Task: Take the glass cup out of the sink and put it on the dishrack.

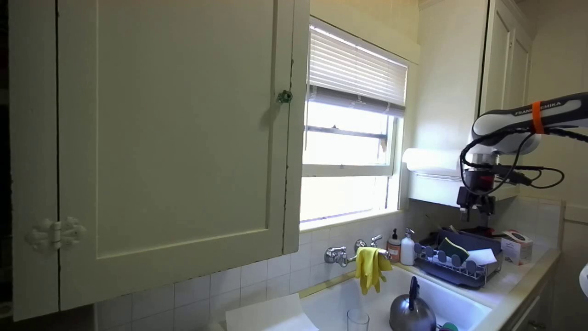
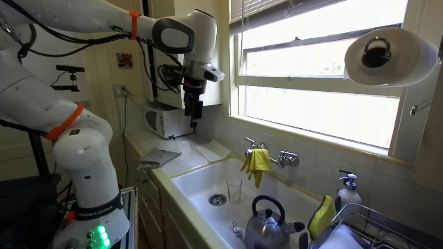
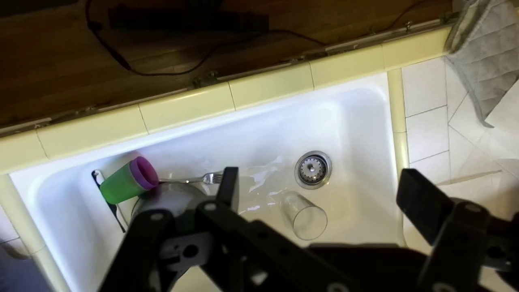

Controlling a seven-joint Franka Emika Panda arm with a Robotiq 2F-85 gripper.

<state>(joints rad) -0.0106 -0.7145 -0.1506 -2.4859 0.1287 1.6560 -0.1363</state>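
The clear glass cup [image 2: 234, 191] stands upright in the white sink [image 2: 197, 180], beside the drain. It also shows in an exterior view [image 1: 358, 320] at the bottom edge and in the wrist view [image 3: 304, 217] between the fingers. My gripper [image 3: 318, 178] is open and empty. In both exterior views my gripper [image 1: 477, 214] [image 2: 193, 119] hangs pointing down, high above the sink and well apart from the cup. The dark dishrack [image 1: 459, 266] stands on the counter at one end of the sink; its wire frame [image 2: 368, 209] is partly cut off in an exterior view.
A steel kettle [image 2: 266, 230] and a fork [image 2: 237, 230] are in the sink; a green cup [image 3: 123, 186] lies there too. Yellow gloves [image 2: 258, 162] hang over the tap. A sponge [image 1: 452, 249] sits in the rack. Soap bottles [image 1: 407, 248] and a paper towel roll [image 2: 387, 57] are nearby.
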